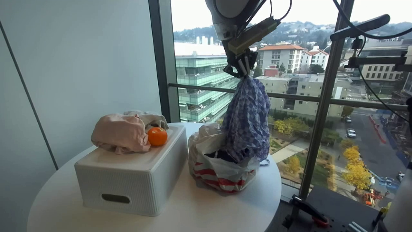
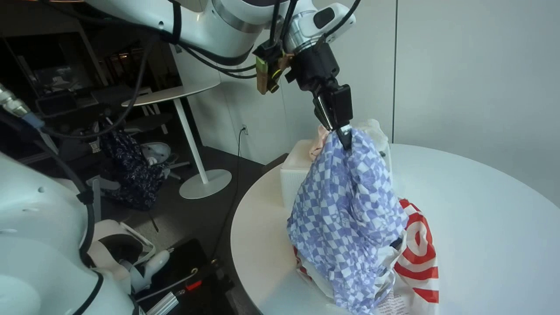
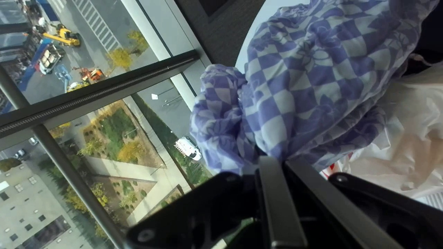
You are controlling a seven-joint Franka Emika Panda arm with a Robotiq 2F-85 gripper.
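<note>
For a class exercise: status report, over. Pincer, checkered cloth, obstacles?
Pincer shut on checkered cloth. Hanging, lower end at plastic bag. No obstruction evident; white box beside bag.

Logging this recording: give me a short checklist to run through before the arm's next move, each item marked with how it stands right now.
1. The gripper has hold of the checkered cloth: ok, shut on its top.
2. The checkered cloth hangs fully free of the plastic bag: cannot tell; its lower part overlaps the bag in both exterior views.
3. The plastic bag rests on the round table: ok.
4. The orange fruit sits on the white box, beside the pink cloth: ok.
5. The bag's mouth is in full view: not ok; the checkered cloth covers part of it.
</note>
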